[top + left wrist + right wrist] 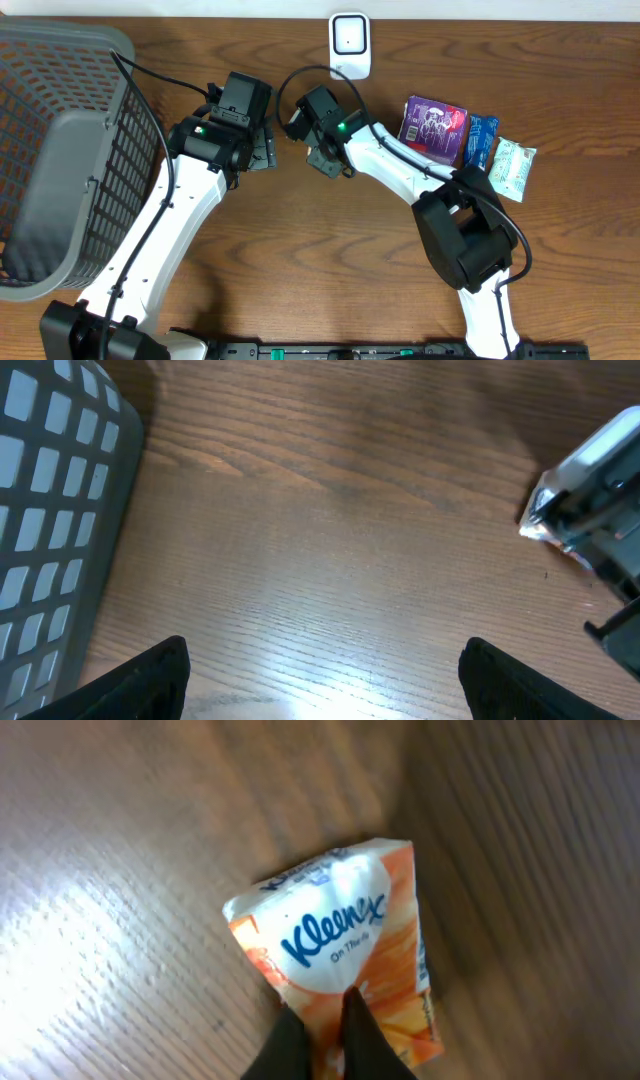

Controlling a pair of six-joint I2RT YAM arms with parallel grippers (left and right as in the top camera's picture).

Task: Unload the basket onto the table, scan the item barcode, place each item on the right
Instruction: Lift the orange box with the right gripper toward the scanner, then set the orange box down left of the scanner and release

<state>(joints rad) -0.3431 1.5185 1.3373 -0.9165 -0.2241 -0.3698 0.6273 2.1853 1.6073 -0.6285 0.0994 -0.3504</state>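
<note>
An orange and white Kleenex tissue pack (340,935) is pinched at its lower edge by my right gripper (322,1010), whose dark fingers (365,1040) are shut on it just above the wooden table. From overhead, the right gripper (297,118) holds the pack at the table's upper middle, below the white scanner (350,45) at the back edge. My left gripper (262,152) sits just left of it, open and empty, its fingertips (150,680) wide apart over bare wood. The right arm's wrist (590,490) shows at the right of the left wrist view. No barcode shows.
A large grey mesh basket (60,150) fills the left side of the table. At the right lie a purple packet (433,128), a blue packet (481,140) and a green-white packet (513,168). The basket's wall (50,510) stands close to the left gripper.
</note>
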